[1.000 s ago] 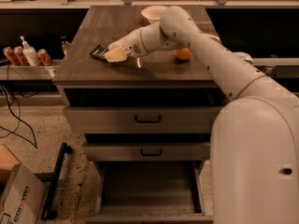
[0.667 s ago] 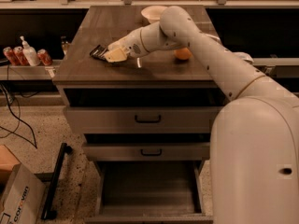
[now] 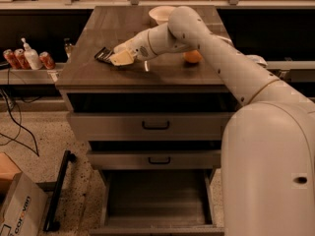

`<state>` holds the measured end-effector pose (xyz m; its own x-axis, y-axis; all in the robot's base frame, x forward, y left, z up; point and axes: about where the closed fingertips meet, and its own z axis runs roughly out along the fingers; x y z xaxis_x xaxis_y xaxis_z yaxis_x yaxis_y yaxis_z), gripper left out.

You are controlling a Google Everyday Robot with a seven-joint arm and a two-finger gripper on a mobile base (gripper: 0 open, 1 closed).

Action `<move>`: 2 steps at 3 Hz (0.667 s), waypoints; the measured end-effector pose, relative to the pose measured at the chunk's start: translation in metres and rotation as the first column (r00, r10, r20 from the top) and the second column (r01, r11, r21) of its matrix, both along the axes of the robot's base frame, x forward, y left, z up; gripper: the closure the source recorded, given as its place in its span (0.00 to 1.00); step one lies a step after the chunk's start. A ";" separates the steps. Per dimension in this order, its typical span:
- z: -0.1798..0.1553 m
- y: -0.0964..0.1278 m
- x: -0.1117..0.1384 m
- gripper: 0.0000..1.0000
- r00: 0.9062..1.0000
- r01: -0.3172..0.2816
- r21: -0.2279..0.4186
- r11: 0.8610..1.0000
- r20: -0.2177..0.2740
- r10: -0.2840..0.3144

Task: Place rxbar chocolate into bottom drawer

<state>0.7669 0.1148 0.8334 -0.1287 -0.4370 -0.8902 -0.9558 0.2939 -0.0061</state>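
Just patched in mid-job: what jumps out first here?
The big white arm fills the right side, reaching across the cabinet top; its hand is at the rxbar chocolate near the left edge. Below, the bottom drawer stands pulled open. An orange sits beside the arm.

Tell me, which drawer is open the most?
The bottom drawer: it sticks out farthest and shows its bare grey floor. The top drawer and middle drawer are only slightly out. The tool is up on the tabletop, near its left edge.
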 end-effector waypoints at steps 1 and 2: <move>0.002 0.001 -0.002 0.12 1.000 0.014 0.004 1.000 0.013 -0.014; 0.003 0.002 -0.005 0.00 0.999 0.031 0.007 0.999 0.028 -0.032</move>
<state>0.7620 0.1166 0.8361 -0.1173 -0.4268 -0.8967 -0.9456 0.3240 -0.0305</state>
